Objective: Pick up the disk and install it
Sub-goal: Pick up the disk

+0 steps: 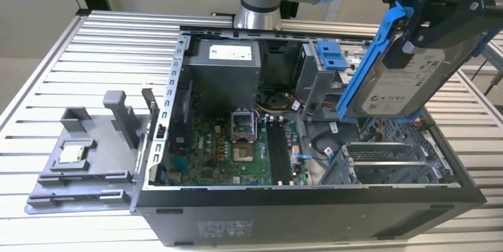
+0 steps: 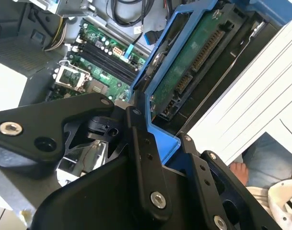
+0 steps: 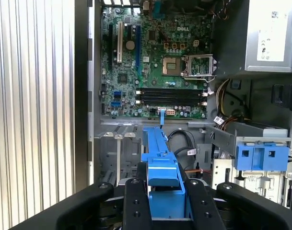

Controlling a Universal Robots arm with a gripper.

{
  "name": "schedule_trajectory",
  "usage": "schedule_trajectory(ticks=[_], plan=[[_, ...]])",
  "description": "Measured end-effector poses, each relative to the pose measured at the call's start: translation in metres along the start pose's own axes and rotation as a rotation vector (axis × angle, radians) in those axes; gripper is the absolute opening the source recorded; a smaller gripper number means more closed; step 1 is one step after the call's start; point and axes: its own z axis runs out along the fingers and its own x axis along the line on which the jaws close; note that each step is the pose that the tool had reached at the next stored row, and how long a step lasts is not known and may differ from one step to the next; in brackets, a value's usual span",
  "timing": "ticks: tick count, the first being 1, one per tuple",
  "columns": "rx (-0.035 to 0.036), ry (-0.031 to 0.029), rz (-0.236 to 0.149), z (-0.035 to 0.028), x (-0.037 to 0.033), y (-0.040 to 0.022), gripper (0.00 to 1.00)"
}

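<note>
The disk point(image 1: 404, 78) is a silver-grey drive with a white label in a bright blue bracket. It hangs tilted above the open computer case point(image 1: 314, 205), over the drive bay area at the exterior view's right. My gripper point(image 1: 436, 25) is shut on the disk's upper end. In the first wrist view the bracket's blue edge point(image 3: 160, 158) sits clamped between the two black fingers point(image 3: 135, 201). The disk's green circuit-board underside point(image 2: 189, 62) faces the second wrist view, beside a black finger point(image 2: 141, 153).
The case lies on a slatted metal table point(image 1: 47, 75), with its motherboard point(image 3: 155, 62), power supply point(image 3: 270, 33) and a blue latch point(image 1: 333, 57) on the bay. At the exterior view's left, a grey fixture point(image 1: 86, 163) carries a small square chip point(image 1: 72, 153). A person's foot point(image 2: 239, 170) shows below the table.
</note>
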Motion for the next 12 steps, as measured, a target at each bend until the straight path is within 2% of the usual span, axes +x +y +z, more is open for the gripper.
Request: schedule_trajectory(ticks=[5, 12], plan=[[0.0001, -0.0001, 0.003, 0.0027, 0.0032, -0.0074, 0.00], [0.0002, -0.0001, 0.009, 0.0038, 0.0108, -0.0116, 0.00]])
